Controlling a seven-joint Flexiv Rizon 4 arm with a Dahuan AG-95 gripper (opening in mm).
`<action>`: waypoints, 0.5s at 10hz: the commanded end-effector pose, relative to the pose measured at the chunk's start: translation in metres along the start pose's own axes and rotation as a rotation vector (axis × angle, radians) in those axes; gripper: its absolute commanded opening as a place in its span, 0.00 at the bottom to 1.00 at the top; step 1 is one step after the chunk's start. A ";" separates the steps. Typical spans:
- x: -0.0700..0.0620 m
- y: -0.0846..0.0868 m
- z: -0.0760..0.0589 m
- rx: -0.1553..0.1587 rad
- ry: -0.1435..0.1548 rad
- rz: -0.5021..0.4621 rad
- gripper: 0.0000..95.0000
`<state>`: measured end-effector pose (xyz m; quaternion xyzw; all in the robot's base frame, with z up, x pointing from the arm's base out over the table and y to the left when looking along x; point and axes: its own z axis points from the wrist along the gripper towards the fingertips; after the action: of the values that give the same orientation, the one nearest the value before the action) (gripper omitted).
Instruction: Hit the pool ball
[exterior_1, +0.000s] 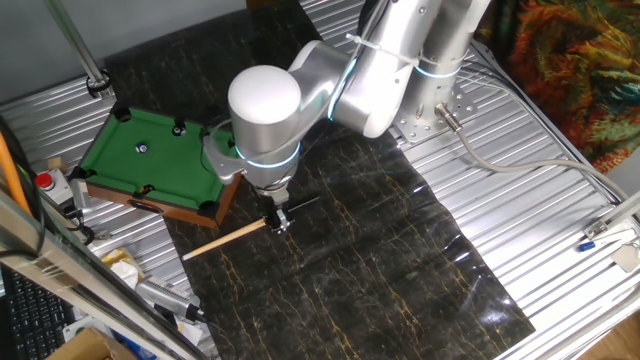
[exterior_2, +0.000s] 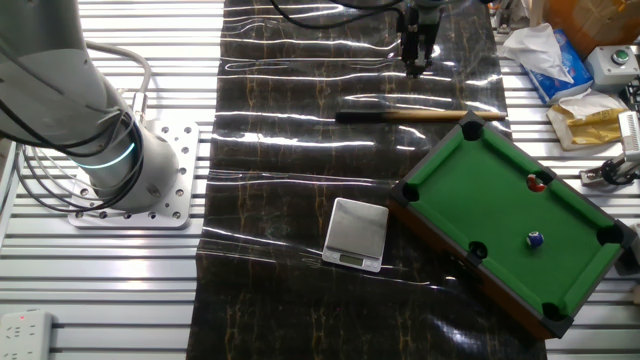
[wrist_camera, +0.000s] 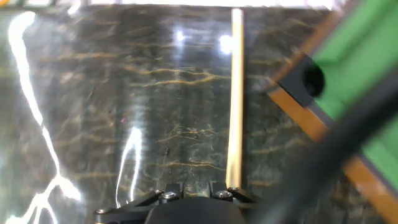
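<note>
We see the end effector (exterior_1: 279, 222) above a slim wooden cue stick (exterior_1: 226, 240); we cannot tell its opening; glossy green-felt mini pool table (exterior_1: 150, 155) beside.

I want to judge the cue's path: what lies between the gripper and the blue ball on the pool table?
In one fixed view, between the gripper and the blue ball lie the pool table's wooden rail and bare green felt; the cue lies off the table.

No legible text, label, brand or number appears in any view; the markings on the blue ball (exterior_2: 534, 239) are too small to read.
</note>
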<state>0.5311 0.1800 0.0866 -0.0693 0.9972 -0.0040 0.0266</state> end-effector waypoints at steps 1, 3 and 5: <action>0.000 -0.001 -0.005 -0.064 -0.331 -1.850 0.20; 0.000 -0.001 -0.005 -0.029 -0.385 -2.210 0.00; 0.000 -0.001 -0.005 -0.028 -0.411 -2.415 0.00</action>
<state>0.5301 0.1787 0.0885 -0.3651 0.9282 -0.0034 0.0718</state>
